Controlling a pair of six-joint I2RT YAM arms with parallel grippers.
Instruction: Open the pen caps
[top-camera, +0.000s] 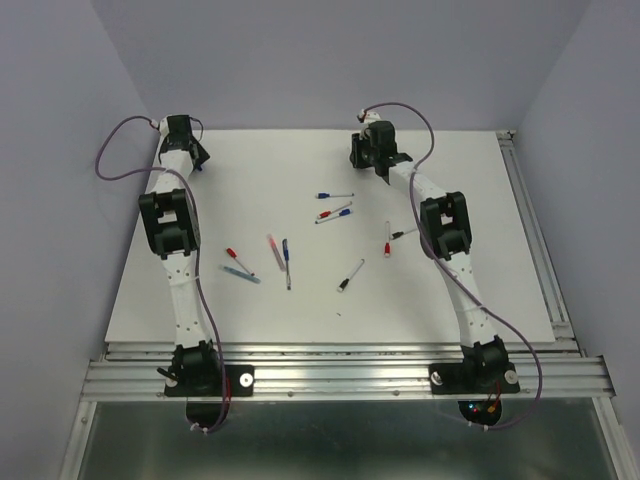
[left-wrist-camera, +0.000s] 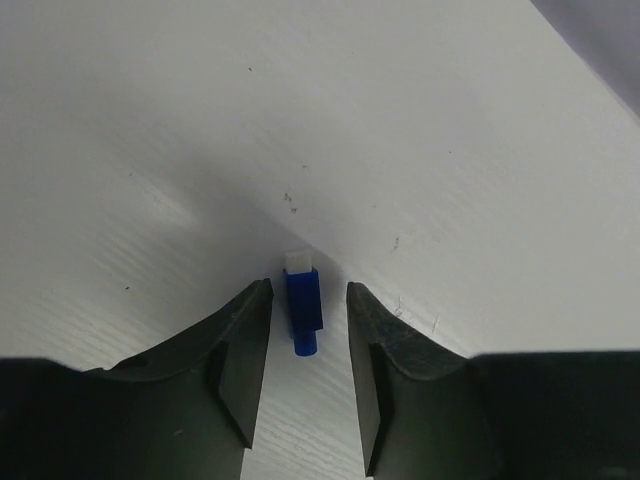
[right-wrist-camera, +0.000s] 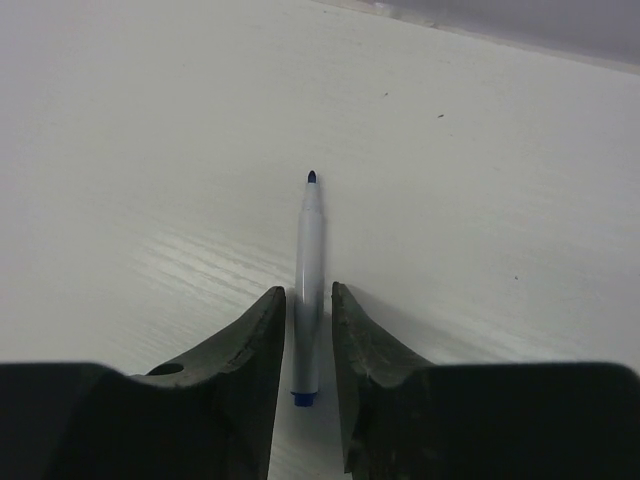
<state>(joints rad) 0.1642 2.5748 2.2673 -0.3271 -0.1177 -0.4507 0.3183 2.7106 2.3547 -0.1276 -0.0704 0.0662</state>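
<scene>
You're looking at the left gripper sitting part open over a blue cap. The jaws are standing clear of it on both sides and nothing is being held. That cap is lying flat on the table, near the table's far-left corner, off its pen

Your right gripper is hanging only slightly open around a bare pen near the table's far edge, right of centre. Thin gaps are showing either side of the barrel, so I'm reading it as not gripping. The blue tip is pointing away from the wrist, uncapped

Handling: these caps are looking tiny, stubby, hard plastic, close to weightless. I'm expecting one to skid or flick across the table if you're nudging it with a single jaw. Probably a friction fit, so you're wanting one gripper pinching the cap across its flat sides, the other on the barrel right beside it, pulling straight along the axis. The barrel is looking slim, stiff and round, so it's likely rolling if you're pinching off-centre

Look: saturated blue, boxy body, narrower nub at the near end, small white bit at the far end; can't tell what that is. Other pens are lying scattered round the table's middle, white barrels with coloured ends, e.g. a red cap and a black cap; too small to confirm they're seated
</scene>
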